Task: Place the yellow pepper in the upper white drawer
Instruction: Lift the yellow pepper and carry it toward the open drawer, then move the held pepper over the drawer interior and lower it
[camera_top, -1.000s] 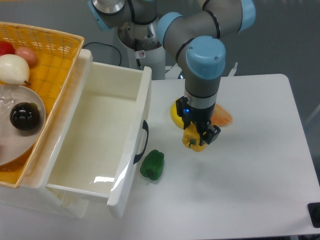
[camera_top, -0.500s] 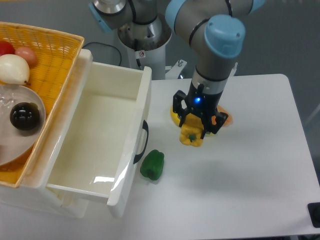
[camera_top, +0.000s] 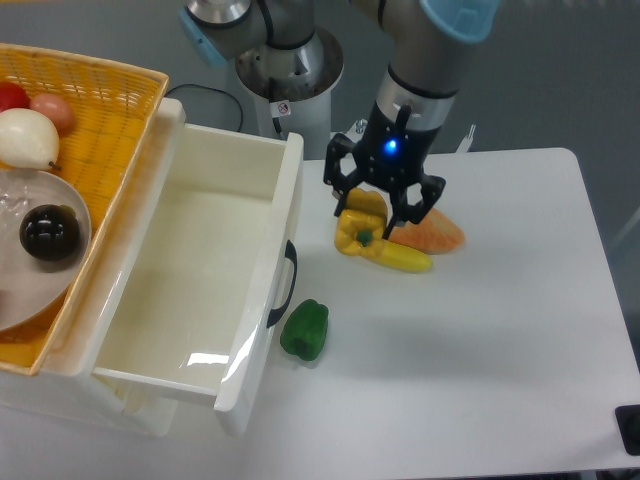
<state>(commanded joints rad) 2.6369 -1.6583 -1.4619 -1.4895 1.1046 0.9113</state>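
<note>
One tool (camera_top: 372, 212) pinches the yellow pepper (camera_top: 359, 228), its fingertips partly hiding the pepper's top.

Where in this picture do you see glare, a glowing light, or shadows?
Camera view: glare patches on the glossy white plastic drawer near its front; a blue light glows on the end effector; a soft shadow lies beside the green bell pepper.

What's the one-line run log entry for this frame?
phase: carry | gripper: shut on yellow pepper, lifted off table | upper white drawer: open, nothing inside | green pepper: on table by drawer front
</note>
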